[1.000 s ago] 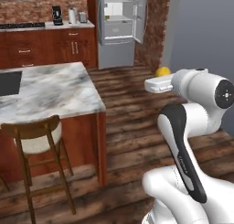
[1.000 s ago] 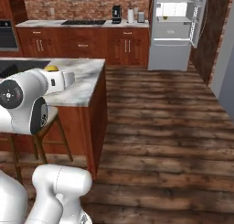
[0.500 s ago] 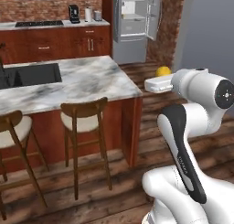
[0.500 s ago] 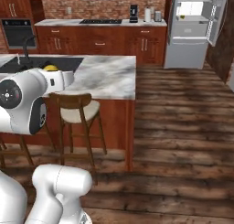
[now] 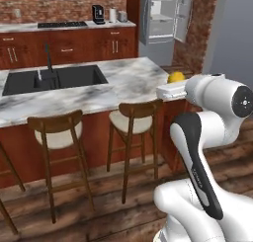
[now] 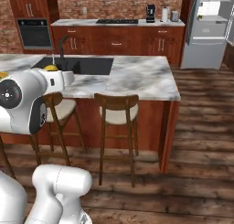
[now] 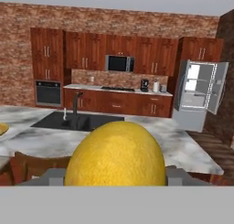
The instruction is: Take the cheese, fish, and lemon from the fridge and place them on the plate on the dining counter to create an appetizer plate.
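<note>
Left base view: the arm is rising from the lower right, its white upper links blocking the right end of the bench [image 5: 123,83]. The lemon [image 5: 176,77] is peeking out as a small yellow cap above the white hand, so most of it is hidden. The gripper [image 5: 174,86] is sitting in front of the bench's near side; its fingers are too covered by the hand to make out here. The fridge [image 5: 165,19] is standing far back with its door swung open, white shelves showing, contents too small to tell. A black sink [image 5: 54,79] is lying in the bench's left part, and two wooden stools [image 5: 131,132] are tucked along the near edge.

Right base view: the arm is crowding the lower left. The lemon [image 6: 50,68] is showing as a thin yellow sliver on top of the hand, over the bench's near edge beside the sink. A second yellow scrap at the far left edge is cut off by the frame; what it is cannot be told. The fridge [image 6: 208,29] is cropped at the top right.

Hand view: the lemon [image 7: 115,157] is looming large at the bottom centre, clamped between the two grey fingers [image 7: 54,177], jaws spread wide around it. The fruit is hiding the near bench. A yellow rim at the left edge is cut off, too little showing to name.
</note>
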Controlling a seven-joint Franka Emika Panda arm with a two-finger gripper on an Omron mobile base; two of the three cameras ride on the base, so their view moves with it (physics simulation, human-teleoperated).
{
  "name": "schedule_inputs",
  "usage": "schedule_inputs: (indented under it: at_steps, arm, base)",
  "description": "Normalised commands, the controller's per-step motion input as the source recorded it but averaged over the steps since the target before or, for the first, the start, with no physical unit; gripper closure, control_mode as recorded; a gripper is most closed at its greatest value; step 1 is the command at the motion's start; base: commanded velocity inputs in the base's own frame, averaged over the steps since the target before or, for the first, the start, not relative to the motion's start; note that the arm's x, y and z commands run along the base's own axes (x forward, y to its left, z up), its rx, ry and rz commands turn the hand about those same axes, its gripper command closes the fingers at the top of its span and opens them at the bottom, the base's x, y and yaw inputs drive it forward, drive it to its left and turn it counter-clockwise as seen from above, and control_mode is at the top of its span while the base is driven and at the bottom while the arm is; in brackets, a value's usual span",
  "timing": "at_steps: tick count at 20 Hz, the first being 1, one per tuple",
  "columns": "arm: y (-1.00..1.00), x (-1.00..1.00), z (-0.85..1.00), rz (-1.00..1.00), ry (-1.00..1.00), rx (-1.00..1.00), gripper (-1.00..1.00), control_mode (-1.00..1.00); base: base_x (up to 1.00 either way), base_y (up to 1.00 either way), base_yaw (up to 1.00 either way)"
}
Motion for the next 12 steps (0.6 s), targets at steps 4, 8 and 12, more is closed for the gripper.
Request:
schedule_inputs:
  at_steps: [4, 8, 12]
  arm:
    - [0.00, 0.00, 0.00, 0.00, 0.00, 0.00, 1.00, 1.00]
    - [0.00, 0.00, 0.00, 0.00, 0.00, 0.00, 1.00, 1.00]
    - [0.00, 0.00, 0.00, 0.00, 0.00, 0.00, 1.00, 1.00]
  base:
    - [0.00, 1.00, 0.00]
    - [0.00, 1.00, 0.00]
    - [0.01, 1.00, 0.00]
